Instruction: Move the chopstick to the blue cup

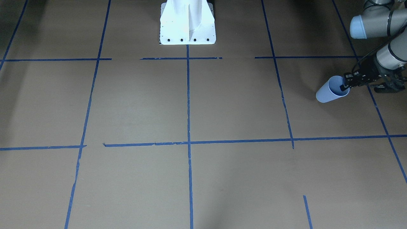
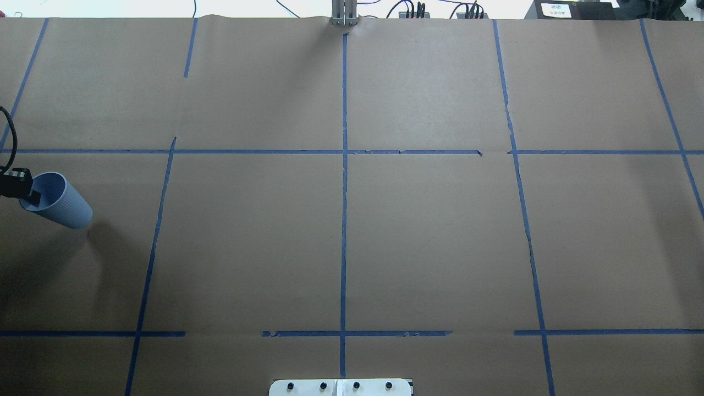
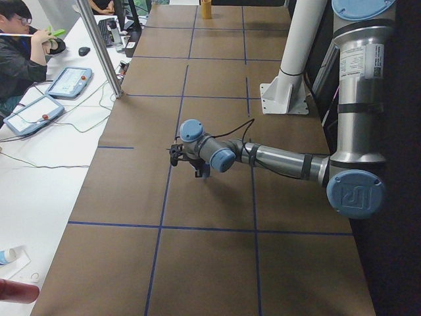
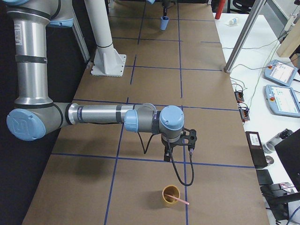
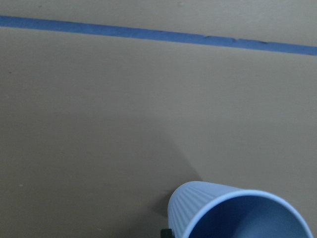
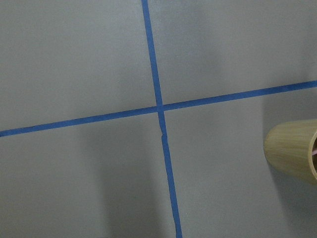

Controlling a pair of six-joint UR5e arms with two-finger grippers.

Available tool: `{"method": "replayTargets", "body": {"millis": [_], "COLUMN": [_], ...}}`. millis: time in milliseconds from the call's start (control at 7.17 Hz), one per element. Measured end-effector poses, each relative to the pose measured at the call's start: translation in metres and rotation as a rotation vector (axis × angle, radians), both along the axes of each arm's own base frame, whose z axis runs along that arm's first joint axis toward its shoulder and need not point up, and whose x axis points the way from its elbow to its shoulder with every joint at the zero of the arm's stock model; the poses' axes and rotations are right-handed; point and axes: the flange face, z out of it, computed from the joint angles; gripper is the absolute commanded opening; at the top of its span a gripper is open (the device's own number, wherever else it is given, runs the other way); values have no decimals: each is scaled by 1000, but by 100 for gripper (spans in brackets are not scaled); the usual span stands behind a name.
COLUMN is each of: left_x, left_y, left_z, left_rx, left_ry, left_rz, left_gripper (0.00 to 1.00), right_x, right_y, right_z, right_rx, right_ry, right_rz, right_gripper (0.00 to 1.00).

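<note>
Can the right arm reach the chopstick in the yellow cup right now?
Probably yes. The right end effector hangs beside the yellow cup, the chopstick leans out over its rim, and nothing stands between.

Robotics lab, paper-covered table (image 2: pixel 440 247) gridded in blue tape (image 2: pixel 344 220), teach pendants (image 4: pixel 283 100) alongside, seated operator (image 3: pixel 16 60)

Nothing can be read with certainty. The blue joint cap (image 3: pixel 355 195) of the left arm (image 3: pixel 283 160) bears a raised maker's emblem, as does the matching cap (image 4: pixel 22 123) of the right arm (image 4: pixel 98 114), and each arm's upright tube has a white sticker (image 3: pixel 360 62) with print too small to make out. Beyond the table's far edge a white label (image 2: pixel 558 9) on a black box (image 2: pixel 594 11) shows blurred dark characters, and the control tablet (image 4: pixel 280 72) has an illegible screen.
</note>
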Motion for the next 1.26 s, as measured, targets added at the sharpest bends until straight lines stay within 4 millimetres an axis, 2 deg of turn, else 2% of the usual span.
{"method": "replayTargets", "body": {"millis": [279,419,558,698,837,977,1116,1256], "left_x": [16,48,103,170,232,281,319,347], "left_y": [-21,-31,-27,-14,-4,2,9,15], "left_z": [-105,-162,-215,-259,-296,-325,-340,-341], "left_rx": [-5,-14,-25,-27,-32,-40,-30,-18], "left_ry": [21,43,44,28,13,6,-3,-2], "left_rz": [-38,-70,-91,-107,-134,-158,-172,-179], "left_gripper": [0,0,0,0,0,0,0,0], "right_x": [0,0,0,0,0,0,0,0], "right_y": [-1,-1,-1,-2,-2,-3,-5,-6], "right_z": [-1,-2,-2,-3,-3,-6,-14,-20], "right_rx": [3,5,7,8,9,15,27,38], "right_ry": [-1,-1,-1,-2,-2,-2,-3,-7], "right_rz": [-1,-3,-5,-5,-6,-6,-4,-2], "right_gripper": [100,100,100,100,100,100,100,100]}}
